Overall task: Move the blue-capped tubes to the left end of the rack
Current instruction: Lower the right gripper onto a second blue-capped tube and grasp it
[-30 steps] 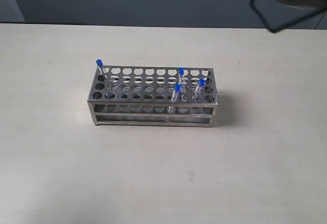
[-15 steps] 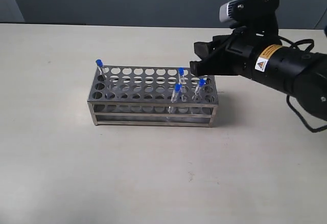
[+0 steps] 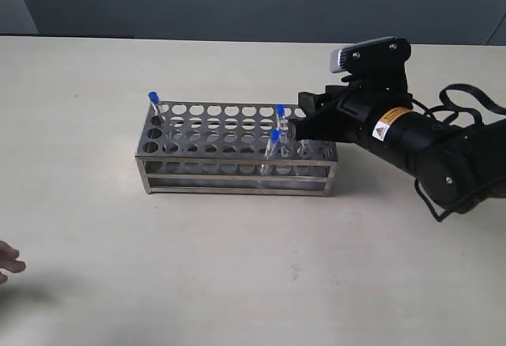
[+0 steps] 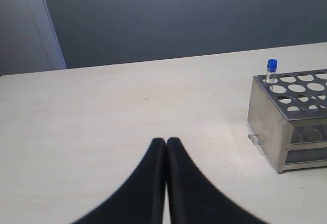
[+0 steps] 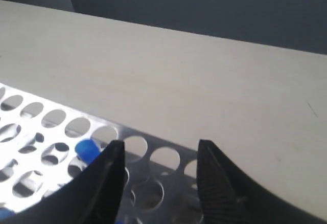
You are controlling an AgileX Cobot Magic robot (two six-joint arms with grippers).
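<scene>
Right arm closes in on its next pick: the black right gripper (image 3: 303,118), a blur at 12 o'clock above the scene 1 second ago, has swung down from 3 o'clock over the right end of the shiny rectangular metal rack (image 3: 229,156), fingers spread and holding nothing. A blue cap (image 5: 87,150) sits just beside 1 finger, not between them, so a grasp looks near but not begun. Of the thin, clear blue-capped tubes, 1 tube (image 3: 154,98) already stands at the rack's 9 o'clock end. A 2nd tube (image 3: 280,110) and a 3rd tube (image 3: 274,135) wait toward 3 o'clock, and the 4th, visible there earlier, is now hidden behind the gripper. The black left gripper (image 4: 166,141), fingers pressed together, idles over the pale table (image 3: 237,275) beyond the 9 o'clock end. Count: 1 rack, 2 grippers, 3 tubes showing.
</scene>
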